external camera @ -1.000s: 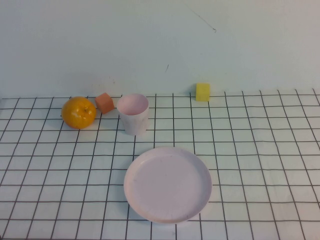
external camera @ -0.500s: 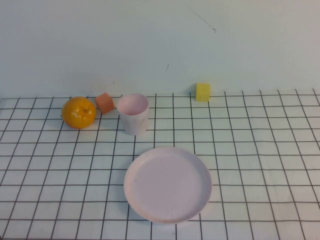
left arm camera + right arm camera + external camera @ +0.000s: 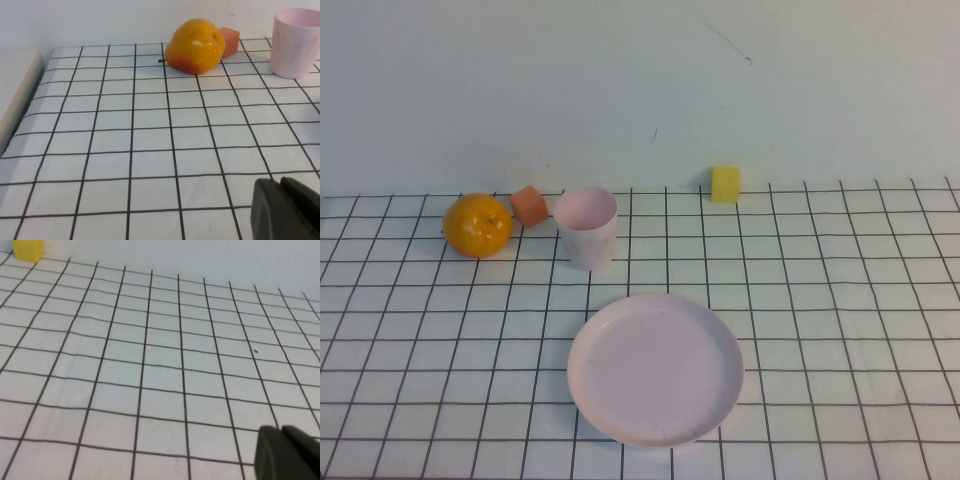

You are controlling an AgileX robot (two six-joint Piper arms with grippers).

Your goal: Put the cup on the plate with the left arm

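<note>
The pale pink cup (image 3: 587, 227) stands upright on the gridded table, behind the round pale pink plate (image 3: 655, 366), which holds nothing. In the left wrist view the cup (image 3: 296, 42) shows to the right of the orange fruit. My left gripper (image 3: 280, 184) is shut, holds nothing and hovers low over the grid well short of the cup. My right gripper (image 3: 281, 431) is also shut with nothing in it, over bare grid. Neither arm appears in the high view.
An orange fruit (image 3: 477, 224) and a small orange-red block (image 3: 529, 205) sit just left of the cup. A yellow block (image 3: 725, 184) rests at the back, right of centre. A white wall runs behind the table. The table's edge (image 3: 20, 100) shows in the left wrist view.
</note>
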